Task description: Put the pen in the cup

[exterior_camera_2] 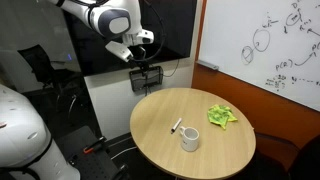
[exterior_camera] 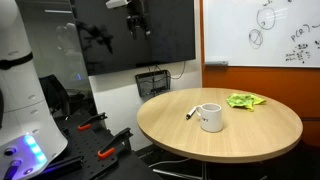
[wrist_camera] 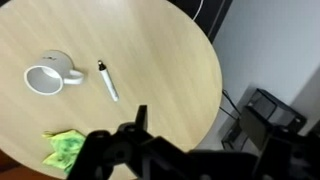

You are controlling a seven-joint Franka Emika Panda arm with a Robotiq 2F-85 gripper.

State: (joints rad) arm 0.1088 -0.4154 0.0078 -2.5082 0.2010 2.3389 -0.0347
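On the table [exterior_camera: 255,128] the pen [wrist_camera: 107,81] lies near the cup [wrist_camera: 45,77]; the gripper [exterior_camera_2: 145,39], whose spread I cannot tell, should straddle the pen's middle.

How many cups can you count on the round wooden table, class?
1. The white ceramic mug stands near the middle of the round wooden table, beside the white pen with a dark cap and apart from the crumpled green cloth. None seems hidden.
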